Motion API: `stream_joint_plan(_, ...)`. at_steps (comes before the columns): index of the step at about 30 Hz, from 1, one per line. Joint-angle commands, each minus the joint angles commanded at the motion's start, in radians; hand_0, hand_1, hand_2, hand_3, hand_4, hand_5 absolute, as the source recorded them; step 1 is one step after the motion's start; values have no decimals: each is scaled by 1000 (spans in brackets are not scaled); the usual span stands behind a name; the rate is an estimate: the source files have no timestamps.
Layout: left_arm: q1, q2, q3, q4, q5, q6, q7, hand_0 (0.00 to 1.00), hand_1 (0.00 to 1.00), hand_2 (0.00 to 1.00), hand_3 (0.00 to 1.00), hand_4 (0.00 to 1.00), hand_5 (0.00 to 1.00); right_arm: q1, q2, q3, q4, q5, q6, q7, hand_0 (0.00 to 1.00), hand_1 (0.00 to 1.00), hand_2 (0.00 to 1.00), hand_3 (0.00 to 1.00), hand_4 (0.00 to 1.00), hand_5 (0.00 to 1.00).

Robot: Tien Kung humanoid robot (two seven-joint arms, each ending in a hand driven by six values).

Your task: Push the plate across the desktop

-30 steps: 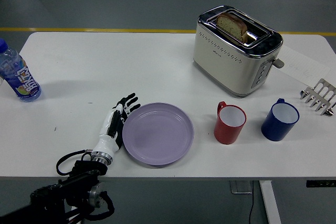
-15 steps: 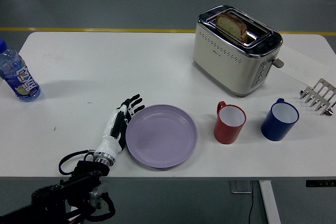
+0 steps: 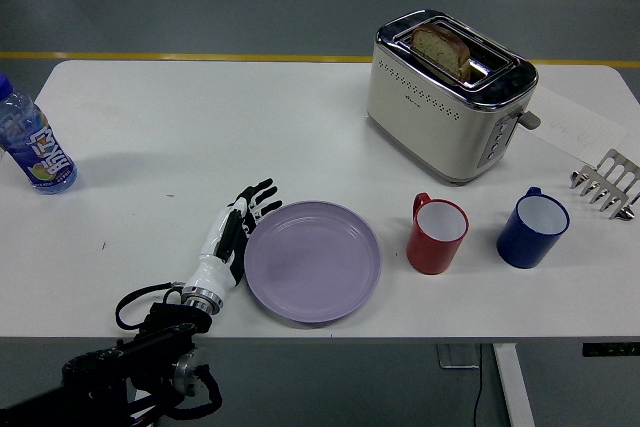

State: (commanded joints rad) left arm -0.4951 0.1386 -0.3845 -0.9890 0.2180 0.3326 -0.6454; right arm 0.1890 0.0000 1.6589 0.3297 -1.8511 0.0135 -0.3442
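A lilac plate [image 3: 313,261] lies flat on the white table [image 3: 250,127] near its front edge. My left hand [image 3: 236,230], white and black, lies flat against the plate's left rim with its fingers [image 3: 258,199] straight and spread. It holds nothing. The left forearm comes up from the lower left corner. The plate's right rim is a short gap away from a red mug [image 3: 437,235]. The right arm is out of view.
A blue mug [image 3: 533,228] stands right of the red mug. A cream toaster [image 3: 447,94] with bread in it stands at the back right. A metal rack [image 3: 608,183] is at the right edge. A water bottle [image 3: 32,141] stands at the far left.
My left hand has moved right with the plate against it. The plate has slid to the right, closer to the red mug.
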Motion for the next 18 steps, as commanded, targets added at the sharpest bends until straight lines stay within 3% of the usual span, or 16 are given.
stream_joint_plan(6, 12, -2, -34, 2, 18, 18, 0, 770, 809, 874, 827, 452, 998, 2, 0, -4, -1, 6, -2, 1, 572, 534, 611, 604, 117, 599)
stream_joint_plan(18, 85, -3, -245, -3, 125, 44, 20, 753, 785, 838, 819, 449, 998, 9, 0, -10, -2, 16, -5, 4, 574, 534, 611, 604, 118, 601)
